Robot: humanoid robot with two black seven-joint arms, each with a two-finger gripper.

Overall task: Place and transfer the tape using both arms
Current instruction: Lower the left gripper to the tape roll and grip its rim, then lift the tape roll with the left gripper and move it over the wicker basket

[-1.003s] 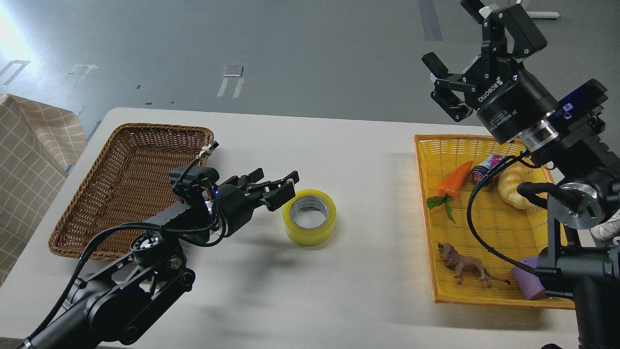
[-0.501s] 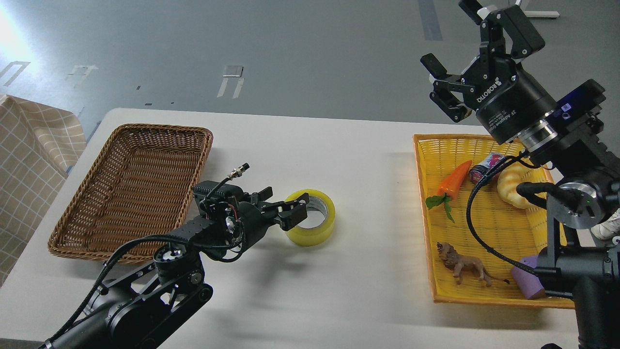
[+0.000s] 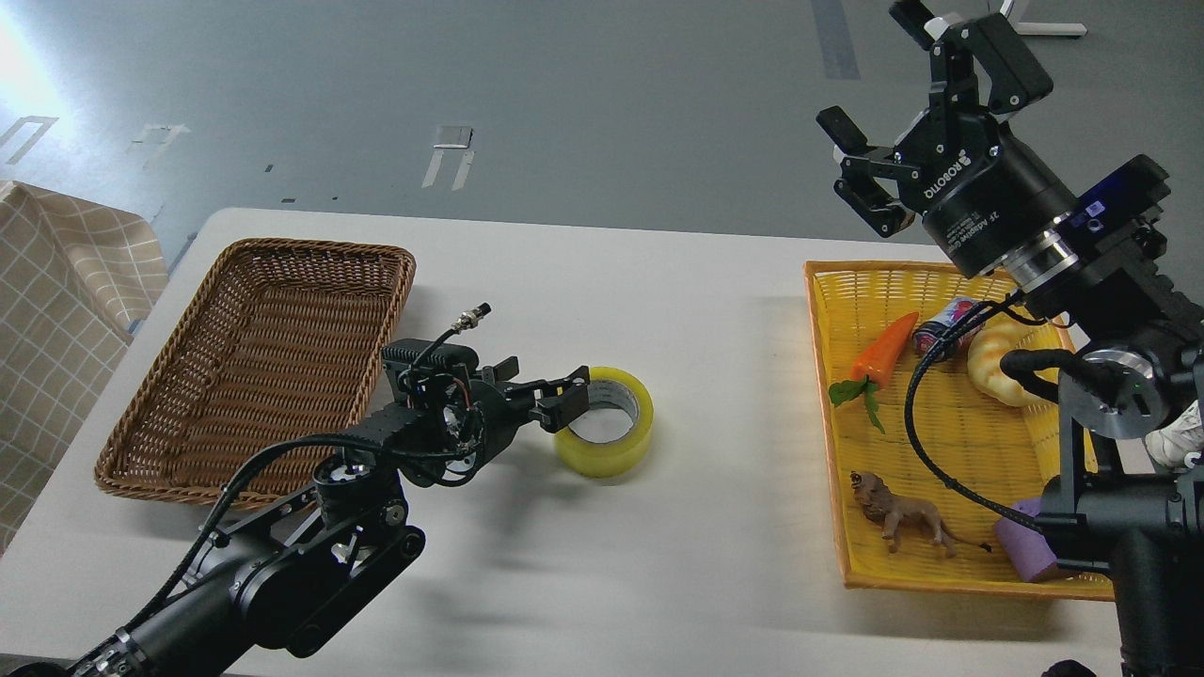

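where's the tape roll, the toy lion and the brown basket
tape roll point(image 3: 611, 449), head view, flat on the table
toy lion point(image 3: 898, 515), head view, on its body, in the yellow basket
brown basket point(image 3: 155, 371), head view, on the left of the table

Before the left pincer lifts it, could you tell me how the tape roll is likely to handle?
The tape lies flat on the table, so it probably won't roll. Its cardboard core suggests a stiff wall. The glossy film may slip against the left pincer, which is at its left rim.

White table point(image 3: 715, 310): tape point(image 3: 607, 421), two baskets point(image 3: 245, 367).
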